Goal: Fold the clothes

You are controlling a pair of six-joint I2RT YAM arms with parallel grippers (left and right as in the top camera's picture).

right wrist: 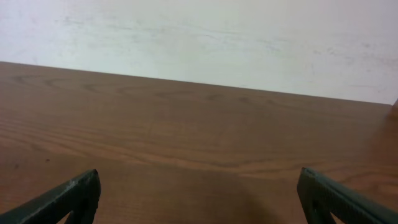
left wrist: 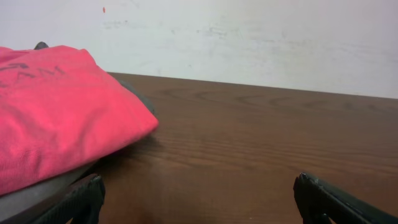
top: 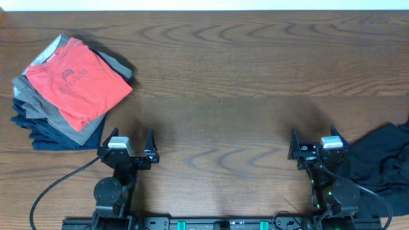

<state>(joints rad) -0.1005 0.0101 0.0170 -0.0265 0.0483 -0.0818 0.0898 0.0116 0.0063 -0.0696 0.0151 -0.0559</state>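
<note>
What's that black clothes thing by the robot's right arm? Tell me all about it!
The black garment is dark, soft-looking cloth, lying crumpled and unfolded in a wrinkly heap on the wooden table, at its near right corner. The picture's edge cuts part of it off. The open right gripper beside it holds none of it.

black garment (top: 382,165): 1 | red-orange shirt (top: 80,80): 1 | grey garment (top: 75,131) and navy garment (top: 51,137) under it: at least 1 each | grippers: 2, left gripper (top: 133,135), right gripper (top: 314,134) | table (top: 217,76): 1

Smooth wood-grain table (top: 230,76), soft matt cloth of the black garment (top: 377,160) and red-orange shirt (top: 77,80).
</note>
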